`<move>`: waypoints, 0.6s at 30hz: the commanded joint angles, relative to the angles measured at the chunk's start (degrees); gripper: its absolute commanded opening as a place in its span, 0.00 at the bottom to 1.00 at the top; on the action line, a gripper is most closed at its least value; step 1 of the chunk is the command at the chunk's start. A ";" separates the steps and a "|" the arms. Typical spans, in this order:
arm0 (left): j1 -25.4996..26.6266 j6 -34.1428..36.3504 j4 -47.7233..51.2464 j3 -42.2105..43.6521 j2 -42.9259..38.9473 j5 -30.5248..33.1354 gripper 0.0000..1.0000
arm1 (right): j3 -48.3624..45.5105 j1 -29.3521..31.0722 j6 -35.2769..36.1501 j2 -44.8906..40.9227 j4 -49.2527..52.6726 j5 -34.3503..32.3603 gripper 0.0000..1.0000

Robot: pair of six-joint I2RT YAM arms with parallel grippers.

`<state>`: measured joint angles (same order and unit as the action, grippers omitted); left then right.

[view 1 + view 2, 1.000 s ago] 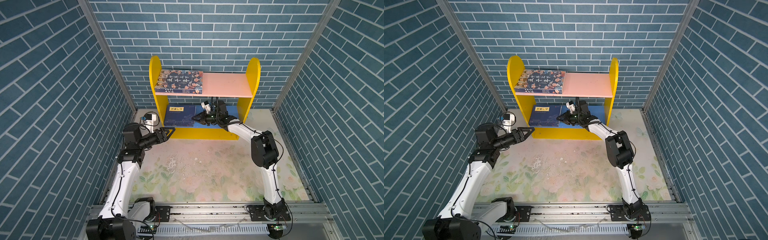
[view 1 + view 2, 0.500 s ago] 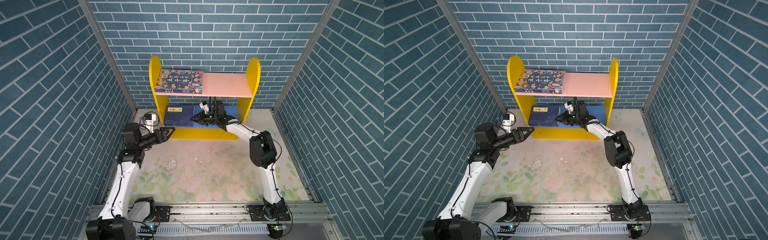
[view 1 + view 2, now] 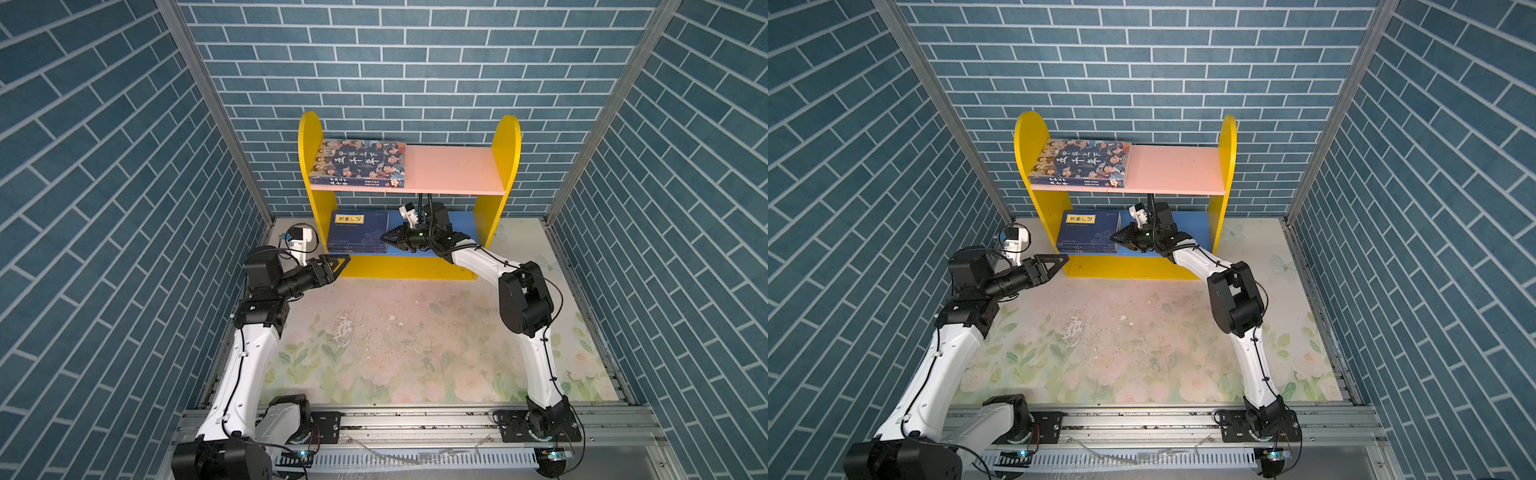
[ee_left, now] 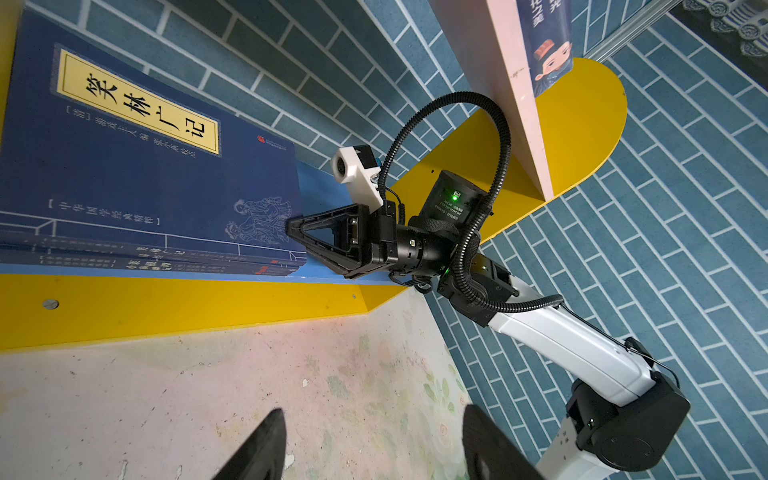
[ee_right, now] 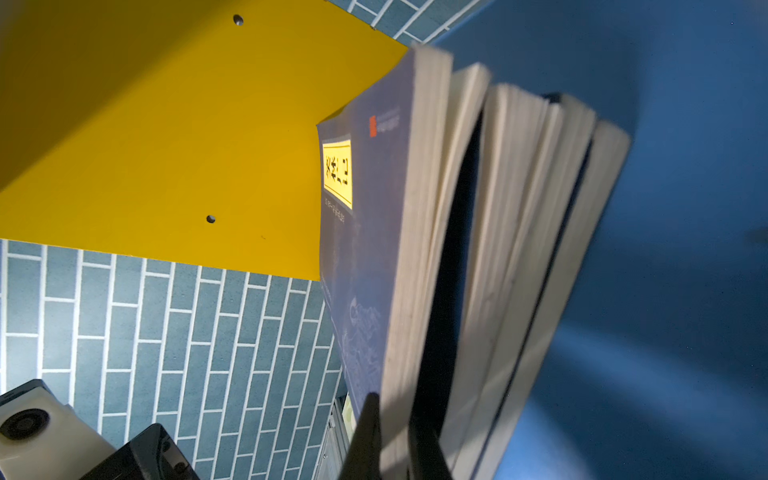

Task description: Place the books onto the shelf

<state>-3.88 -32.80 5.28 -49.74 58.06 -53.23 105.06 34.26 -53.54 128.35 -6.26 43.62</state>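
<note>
The shelf (image 3: 505, 145) (image 3: 1227, 141) stands against the back wall. A book with cartoon faces (image 3: 359, 162) (image 3: 1081, 162) lies flat on the left of its pink upper board (image 3: 453, 170). Several navy books (image 3: 359, 232) (image 3: 1088, 232) (image 4: 145, 166) are stacked on the left of the blue lower board (image 5: 685, 208). My right gripper (image 3: 384, 237) (image 3: 1113, 237) (image 4: 291, 226) (image 5: 392, 405) reaches under the pink board and is shut on the right edge of the top navy book (image 5: 365, 228), one finger on its cover and one beneath it. My left gripper (image 3: 343, 262) (image 3: 1061, 259) (image 4: 374, 411) hangs open and empty before the shelf's left foot.
Brick-patterned walls (image 3: 124, 208) close in on three sides. The floral tabletop (image 3: 395, 340) stretches in front of the shelf. The shelf's yellow base rail (image 4: 166, 303) runs just ahead of the left gripper. The right half of the pink board is bare.
My right gripper and its elbow have crept slightly to the left along the lower board, still on the top navy book. The left arm has not moved.
</note>
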 commanded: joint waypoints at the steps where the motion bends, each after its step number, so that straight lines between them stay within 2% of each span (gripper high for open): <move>1: -0.32 -0.15 -1.29 0.96 -0.99 -0.64 0.69 | -2.08 0.45 1.34 -1.00 0.01 -3.47 0.00; 10: -0.34 -0.16 -1.32 0.99 -1.15 -0.64 0.69 | -3.19 0.45 0.14 -1.00 -2.03 -2.97 0.00; 12: -0.34 -0.16 -1.26 0.99 -1.20 -0.66 0.69 | -3.18 0.55 0.16 -1.09 -2.00 -2.92 0.05; 15: -0.34 -0.16 -1.33 1.02 -1.32 -0.64 0.69 | -3.37 0.69 0.11 -1.48 -1.92 -2.85 0.07; 18: -0.34 -0.16 -1.32 0.93 -1.28 -0.64 0.69 | -3.70 0.70 0.28 -2.18 -1.98 -2.93 0.04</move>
<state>-3.88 -32.86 5.26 -49.45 57.67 -53.23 102.98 34.33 -54.08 127.87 -9.65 43.44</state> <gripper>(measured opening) 0.690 0.113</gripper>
